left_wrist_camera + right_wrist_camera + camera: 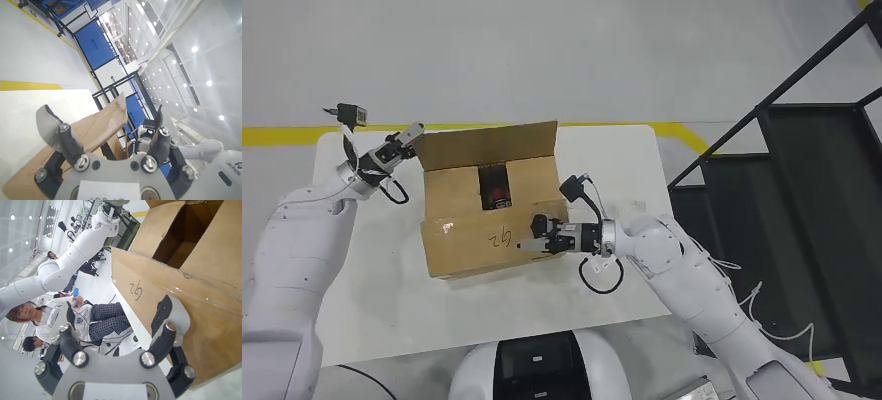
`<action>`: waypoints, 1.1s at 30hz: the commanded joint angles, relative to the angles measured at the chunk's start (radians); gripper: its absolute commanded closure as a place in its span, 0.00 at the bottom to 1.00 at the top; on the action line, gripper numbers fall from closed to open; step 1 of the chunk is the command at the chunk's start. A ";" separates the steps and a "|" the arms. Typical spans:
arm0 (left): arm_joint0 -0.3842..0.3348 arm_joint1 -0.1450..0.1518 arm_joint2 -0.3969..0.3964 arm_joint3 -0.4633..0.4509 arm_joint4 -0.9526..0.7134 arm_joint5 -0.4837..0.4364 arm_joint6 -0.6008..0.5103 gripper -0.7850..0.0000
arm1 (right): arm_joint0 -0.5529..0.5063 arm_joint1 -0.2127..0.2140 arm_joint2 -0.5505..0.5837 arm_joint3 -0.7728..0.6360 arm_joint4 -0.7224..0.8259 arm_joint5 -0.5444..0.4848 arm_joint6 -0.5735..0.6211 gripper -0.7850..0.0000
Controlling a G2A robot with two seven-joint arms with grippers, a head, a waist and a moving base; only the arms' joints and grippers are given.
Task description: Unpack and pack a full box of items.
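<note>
A cardboard box (492,225) sits mid-table with its back flap (492,145) standing up. Through the gap between its flaps shows a dark red and black item (496,186). My left gripper (414,133) hovers at the box's back left corner, open, and the raised flap (109,121) lies between its fingers without being pinched (103,113). My right gripper (537,233) is at the box's front right, over the flap with a handwritten mark (136,291). It is open (117,311), with one finger (164,311) lying against the cardboard.
The white table (372,290) has bare room left of and in front of the box. A black metal stair frame (782,170) stands close to the table's right side. A yellow floor line (282,135) runs behind the table.
</note>
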 commanded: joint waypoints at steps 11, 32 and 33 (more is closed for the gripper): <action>0.221 0.147 -0.090 -0.396 -0.075 0.163 -0.163 0.00 | 0.022 -0.003 -0.017 -0.002 -0.079 0.096 -0.062 0.00; 0.244 0.236 -0.069 -0.493 -0.114 0.395 -0.394 0.00 | -0.005 0.001 -0.014 -0.028 -0.141 0.155 -0.121 0.00; 0.241 0.237 -0.064 -0.491 -0.109 0.399 -0.399 0.00 | -0.006 0.001 -0.015 -0.030 -0.141 0.155 -0.120 0.00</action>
